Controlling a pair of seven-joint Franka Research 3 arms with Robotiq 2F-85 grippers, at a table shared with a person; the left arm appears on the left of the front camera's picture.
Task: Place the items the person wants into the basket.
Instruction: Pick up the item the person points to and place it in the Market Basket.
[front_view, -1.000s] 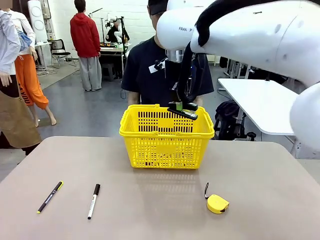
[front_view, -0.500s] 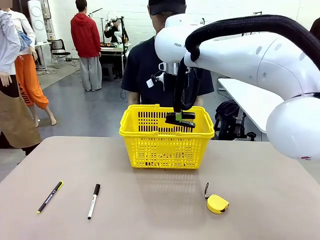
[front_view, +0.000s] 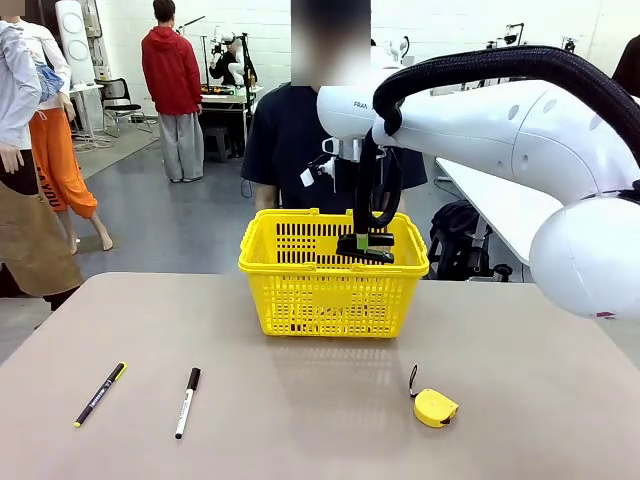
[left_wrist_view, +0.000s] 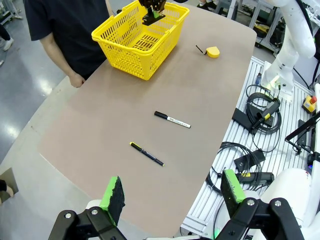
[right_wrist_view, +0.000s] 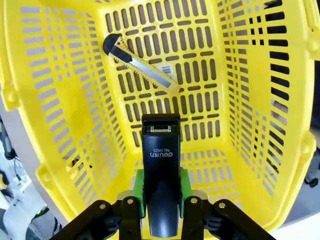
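Note:
My right gripper (front_view: 366, 240) hangs inside the mouth of the yellow basket (front_view: 333, 282), shut on the black stapler (front_view: 364, 250). In the right wrist view the stapler (right_wrist_view: 160, 175) sits clamped between the green pads, above the basket floor (right_wrist_view: 75, 100), where the yellow-and-black utility knife (right_wrist_view: 141, 65) lies. The small yellow tape measure (front_view: 434, 406) rests on the table, front right of the basket. The person (front_view: 290, 140) stands behind the basket. My left gripper (left_wrist_view: 172, 192) is open, high above the near table edge, holding nothing.
Two black pens (front_view: 187, 402) (front_view: 99, 394) lie on the brown table (front_view: 300, 420) at front left. In the left wrist view, cables and boxes (left_wrist_view: 255, 120) lie beside the table, next to the right arm's base.
My right gripper has moved down with the stapler, from above the basket's rim to inside its mouth. The arm has swung lower. The left gripper has stayed still.

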